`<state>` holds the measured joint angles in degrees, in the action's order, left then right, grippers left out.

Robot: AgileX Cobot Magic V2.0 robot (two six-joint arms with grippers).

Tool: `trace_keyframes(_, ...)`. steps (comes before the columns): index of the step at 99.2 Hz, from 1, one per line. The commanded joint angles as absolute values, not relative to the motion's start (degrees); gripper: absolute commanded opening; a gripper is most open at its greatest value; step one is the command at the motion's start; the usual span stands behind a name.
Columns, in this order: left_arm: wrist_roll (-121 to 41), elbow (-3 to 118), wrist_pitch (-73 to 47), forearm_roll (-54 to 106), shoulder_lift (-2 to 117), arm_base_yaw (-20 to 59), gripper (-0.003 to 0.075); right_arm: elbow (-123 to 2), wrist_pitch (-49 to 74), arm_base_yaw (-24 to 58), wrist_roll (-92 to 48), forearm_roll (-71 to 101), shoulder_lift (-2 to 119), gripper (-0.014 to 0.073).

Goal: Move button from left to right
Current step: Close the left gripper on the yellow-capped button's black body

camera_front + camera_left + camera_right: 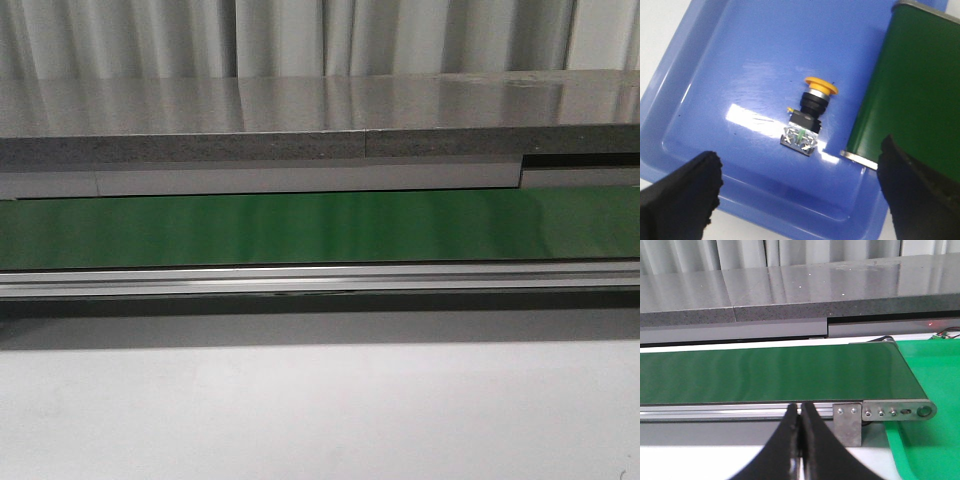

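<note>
While the small push button [806, 116] with its round yellow-orange cap, black body and metal contacts lies tipped on its side on the floor of the shallow blue plastic tray [715, 75], nothing is touching it. The left gripper [800, 192] hangs above it with black fingers [682, 192] spread wide, one either side, holding nothing. Just beside the button, over the tray's edge, is the end of the green conveyor belt [910, 95].

Looks like pre-grasp: pick not yet made. Next move probably calls for a descent and a close across the black body, not the cap, since it's tilted and could roll.

The right gripper [801, 440] is pinched together, empty, facing the belt's other end with a green tray [930, 375] beside it. Front view shows only belt.
</note>
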<state>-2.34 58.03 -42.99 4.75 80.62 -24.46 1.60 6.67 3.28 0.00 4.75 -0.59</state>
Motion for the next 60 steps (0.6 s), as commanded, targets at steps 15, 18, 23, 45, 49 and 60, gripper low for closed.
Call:
trace_keyframes(15, -2.72, 65.14, -39.99, 5.15, 88.93, -24.95, 0.0599, 0.77, 2.12, 3.31, 0.0, 4.16, -1.77, -0.0068)
trace_keyframes(18, -2.72, 65.92, -39.95, 4.94, 90.25, -24.95, 0.0599, 0.77, 2.12, 3.31, 0.0, 4.16, -1.77, -0.0068)
trace_keyframes(23, -2.72, 67.03, -39.86, 5.0, 91.95, -24.95, 0.0599, 0.77, 2.12, 3.31, 0.0, 4.16, -1.77, -0.0068)
trace_keyframes(45, -3.69, 69.68, -39.86, 4.5, 98.32, -24.95, 0.0599, 0.77, 2.12, 3.31, 0.0, 4.16, -1.77, -0.0068)
trace_keyframes(49, -4.45, 69.68, -39.86, 4.6, 99.3, -24.95, 0.0599, 0.77, 2.12, 3.31, 0.0, 4.16, -1.77, -0.0068)
trace_keyframes(60, -4.58, 69.68, -39.86, 5.15, 101.5, -24.95, 0.0599, 0.77, 2.12, 3.31, 0.0, 4.16, -1.77, -0.0068)
